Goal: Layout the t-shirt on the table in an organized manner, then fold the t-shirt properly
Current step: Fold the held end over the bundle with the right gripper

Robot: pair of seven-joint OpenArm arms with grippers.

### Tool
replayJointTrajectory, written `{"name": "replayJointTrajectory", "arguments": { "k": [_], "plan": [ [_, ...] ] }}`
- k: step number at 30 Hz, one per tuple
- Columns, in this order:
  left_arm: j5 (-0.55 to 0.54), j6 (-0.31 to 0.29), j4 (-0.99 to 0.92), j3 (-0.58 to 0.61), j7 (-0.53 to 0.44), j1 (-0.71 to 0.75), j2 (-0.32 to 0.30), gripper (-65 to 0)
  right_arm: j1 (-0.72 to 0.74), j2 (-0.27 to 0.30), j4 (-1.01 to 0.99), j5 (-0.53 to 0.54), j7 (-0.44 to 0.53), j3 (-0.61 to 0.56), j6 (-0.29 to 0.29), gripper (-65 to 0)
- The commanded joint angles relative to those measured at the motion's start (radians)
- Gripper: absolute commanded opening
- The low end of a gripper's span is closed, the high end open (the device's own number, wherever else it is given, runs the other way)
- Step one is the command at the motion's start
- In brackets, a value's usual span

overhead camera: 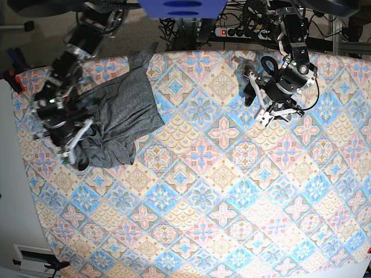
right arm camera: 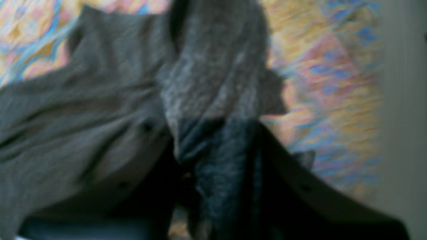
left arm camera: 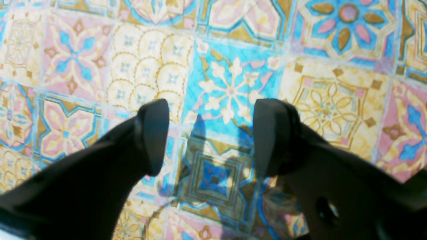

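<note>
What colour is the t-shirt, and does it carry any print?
The t-shirt is dark heather grey with no visible print, clearest in the base view.

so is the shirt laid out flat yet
No, still bunched. The shirt lies rumpled near the table edge, one part pinched in the right hand and creased.

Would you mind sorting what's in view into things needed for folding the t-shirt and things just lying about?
Needed:
t-shirt
table
right end effector, gripping the t-shirt
left end effector, open and empty

Lying about:
power strip
cables
</note>
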Motion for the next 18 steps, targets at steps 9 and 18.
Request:
{"name": "replayJointTrajectory", "arguments": {
  "k": [9, 18],
  "plan": [
    [-0.008, 0.005, 0.017, -0.001, -0.015, -0.002, -0.005, -28.2, -0.094, -0.016, 0.075, -0.02, 0.005, -0.075, 0.005, -65.0],
    [-0.011, 0.005, 0.016, 0.003, -0.015, -0.002, 0.003, -28.2, -0.246, -0.016, 0.11, -0.02, 0.007, -0.276, -0.012, -65.0]
  ]
}}
